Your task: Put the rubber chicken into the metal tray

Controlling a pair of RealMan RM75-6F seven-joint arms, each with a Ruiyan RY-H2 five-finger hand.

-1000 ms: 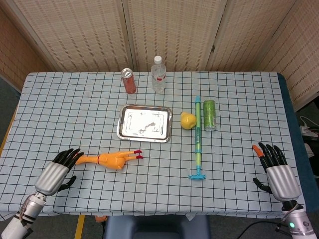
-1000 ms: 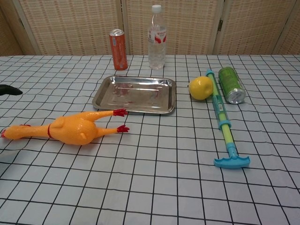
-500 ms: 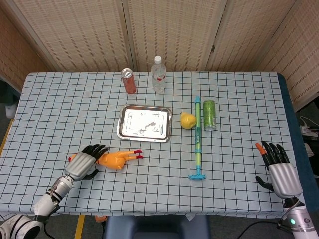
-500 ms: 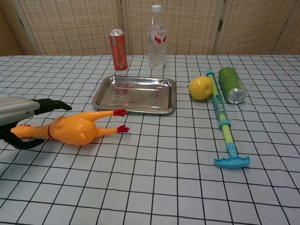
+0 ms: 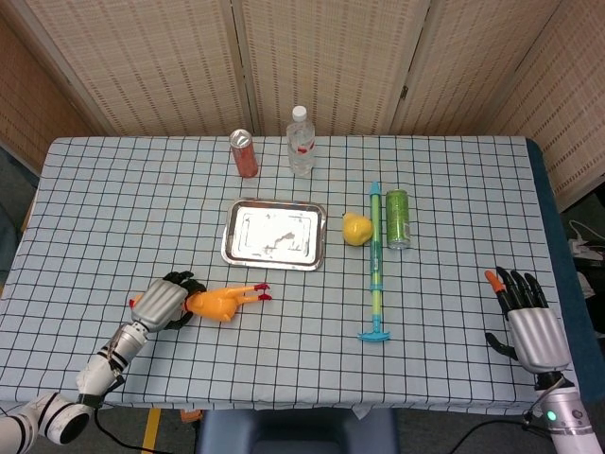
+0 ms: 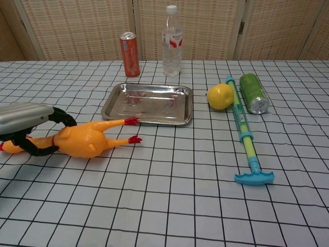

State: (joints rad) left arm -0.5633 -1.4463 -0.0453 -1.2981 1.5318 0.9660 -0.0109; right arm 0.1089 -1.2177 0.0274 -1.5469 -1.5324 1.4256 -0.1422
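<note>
In the head view, a table [image 5: 113,199] under a white cloth with a black grid stands before woven folding screens [image 5: 321,57]. The metal tray [image 5: 274,234] sits near the middle of the cloth, with an orange can [image 5: 244,153] and a clear bottle [image 5: 301,142] upright beyond it, and a lemon [image 5: 355,229], a blue-green pump toy [image 5: 376,265] and a green can [image 5: 398,218] lying on its side to the right. The rubber chicken [image 5: 223,302] lies on the cloth just in front of the tray's near-left corner, red feet toward the right. The left hand [image 5: 163,303] covers the chicken's neck end, dark fingers curled around it. The right hand [image 5: 527,318] hovers over the far right edge of the cloth, well apart from everything, fingers extended and spread, holding nothing. In the chest view, the chicken [image 6: 85,140] lies on its side, its upper foot at the tray [image 6: 148,119] rim. The left hand [image 6: 31,123] enters from the left edge; its fingers [image 6: 64,117] arch over the neck and the thumb passes under it, closing around the neck. The right hand is outside this view.
</note>
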